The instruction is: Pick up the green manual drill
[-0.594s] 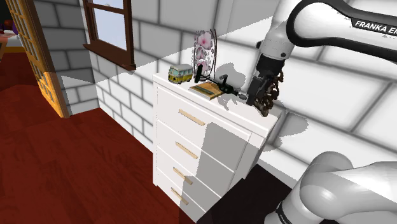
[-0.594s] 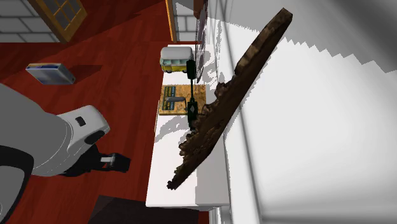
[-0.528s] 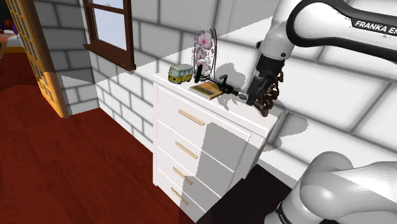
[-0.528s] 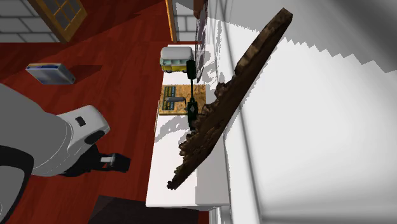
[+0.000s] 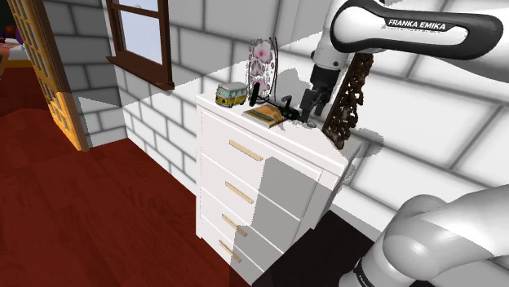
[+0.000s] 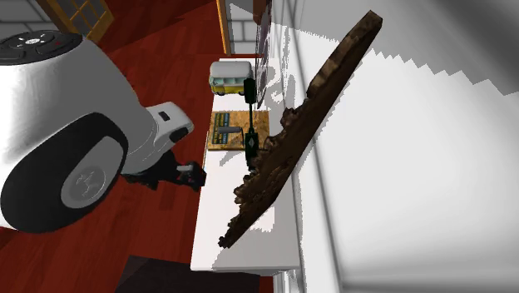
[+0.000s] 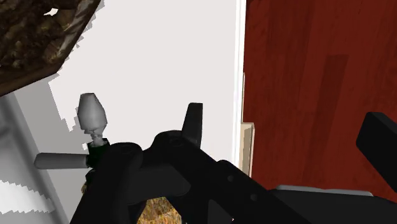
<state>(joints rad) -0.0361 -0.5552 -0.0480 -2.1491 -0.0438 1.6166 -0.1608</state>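
Observation:
The manual drill [image 6: 249, 125] is dark green, almost black, with grey handles. It lies on the white dresser [image 5: 245, 175], partly across a tan book [image 6: 224, 131]. In the shoulder view the drill [image 5: 287, 108] sits just left of my gripper [image 5: 308, 106]. In the second exterior view my gripper [image 6: 193, 175] hovers at the dresser's front edge, short of the drill. In the wrist view the drill's grey knob [image 7: 94, 111] shows beside the gripper [image 7: 286, 130]. The fingers stand apart with nothing between them.
A tall brown carved board [image 5: 347, 98] leans on the wall just behind the gripper. A yellow toy van [image 5: 232, 94] and a flower ornament [image 5: 263, 61] stand at the dresser's far end. Red floor [image 5: 98, 212] lies below the dresser front.
The arm has swung to the shoulder view's left, bringing the gripper from in front of the carved board to beside the drill. The drill has not moved.

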